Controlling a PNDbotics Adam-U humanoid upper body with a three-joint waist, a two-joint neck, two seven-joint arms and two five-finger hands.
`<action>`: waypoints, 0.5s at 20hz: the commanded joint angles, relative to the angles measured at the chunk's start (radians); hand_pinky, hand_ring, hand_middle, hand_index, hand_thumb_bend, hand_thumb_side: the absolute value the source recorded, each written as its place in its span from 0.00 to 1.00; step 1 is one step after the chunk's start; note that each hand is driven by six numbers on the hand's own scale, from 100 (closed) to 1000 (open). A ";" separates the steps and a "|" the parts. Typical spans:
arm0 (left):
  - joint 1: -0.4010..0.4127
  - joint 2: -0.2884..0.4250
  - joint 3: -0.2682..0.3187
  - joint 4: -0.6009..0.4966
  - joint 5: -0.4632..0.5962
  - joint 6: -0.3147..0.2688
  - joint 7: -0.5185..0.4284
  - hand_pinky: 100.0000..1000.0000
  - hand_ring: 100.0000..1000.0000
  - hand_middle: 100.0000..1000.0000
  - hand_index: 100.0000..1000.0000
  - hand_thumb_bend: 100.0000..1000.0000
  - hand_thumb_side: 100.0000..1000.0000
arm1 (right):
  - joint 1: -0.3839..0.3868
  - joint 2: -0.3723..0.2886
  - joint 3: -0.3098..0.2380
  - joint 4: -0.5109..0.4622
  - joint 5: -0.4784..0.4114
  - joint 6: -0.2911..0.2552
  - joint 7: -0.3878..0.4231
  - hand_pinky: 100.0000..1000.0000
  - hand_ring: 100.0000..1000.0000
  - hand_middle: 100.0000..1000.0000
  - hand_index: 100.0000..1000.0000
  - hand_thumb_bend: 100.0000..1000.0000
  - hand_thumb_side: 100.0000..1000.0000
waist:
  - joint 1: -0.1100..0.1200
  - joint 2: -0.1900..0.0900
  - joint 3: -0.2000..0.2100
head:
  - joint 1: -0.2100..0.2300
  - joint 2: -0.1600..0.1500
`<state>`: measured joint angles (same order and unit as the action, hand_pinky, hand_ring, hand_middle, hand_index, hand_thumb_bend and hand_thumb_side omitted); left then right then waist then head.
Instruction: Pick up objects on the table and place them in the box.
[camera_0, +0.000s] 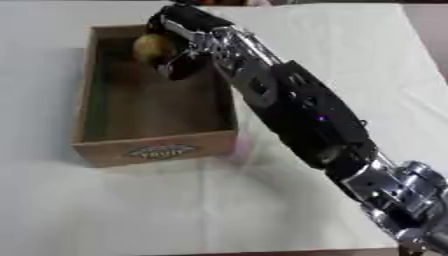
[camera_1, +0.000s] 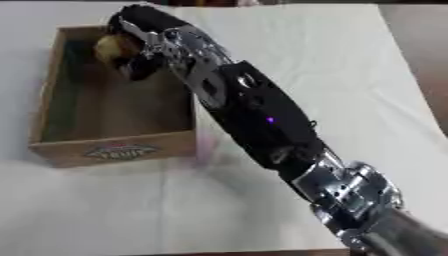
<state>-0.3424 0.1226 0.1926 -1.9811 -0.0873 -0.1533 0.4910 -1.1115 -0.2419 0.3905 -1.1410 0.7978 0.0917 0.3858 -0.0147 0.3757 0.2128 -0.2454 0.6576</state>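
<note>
1. Our right hand (camera_0: 179, 37) reaches over the far end of the cardboard box (camera_0: 153, 145), fingers curled round a yellowish-brown rounded object (camera_0: 150, 47).
2. We judge this the placing step.
3. Next calls for opening the fingers so it drops inside.

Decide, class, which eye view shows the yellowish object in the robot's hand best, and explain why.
The left eye view: the yellowish object shows more of its rounded side beside the right hand, above the box. The right eye view shows it too, but slightly more covered by the fingers.
</note>
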 joint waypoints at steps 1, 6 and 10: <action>-0.013 0.009 -0.001 -0.019 0.003 -0.003 0.001 0.33 0.33 0.44 0.65 0.00 0.85 | -0.013 0.000 0.002 0.021 0.023 -0.025 0.055 0.56 0.58 0.54 0.72 0.00 0.00 | 0.003 -0.018 0.002 | 0.001 -0.010; -0.013 0.009 -0.001 -0.019 0.001 -0.003 0.000 0.33 0.33 0.44 0.65 0.00 0.85 | -0.014 -0.004 0.000 0.027 0.050 -0.076 0.171 0.65 0.70 0.77 0.91 0.00 0.25 | 0.003 -0.018 0.001 | 0.000 -0.007; -0.013 0.010 0.000 -0.019 -0.001 -0.003 -0.002 0.33 0.33 0.44 0.65 0.00 0.85 | -0.013 -0.009 -0.006 0.027 0.069 -0.111 0.224 0.69 0.73 0.84 0.94 0.36 0.47 | 0.003 -0.018 -0.002 | -0.003 -0.012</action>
<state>-0.3438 0.1226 0.1926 -1.9811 -0.0875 -0.1535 0.4903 -1.1043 -0.2413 0.3934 -1.1041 0.8554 -0.0080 0.5924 -0.0150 0.3765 0.2103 -0.2470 0.6570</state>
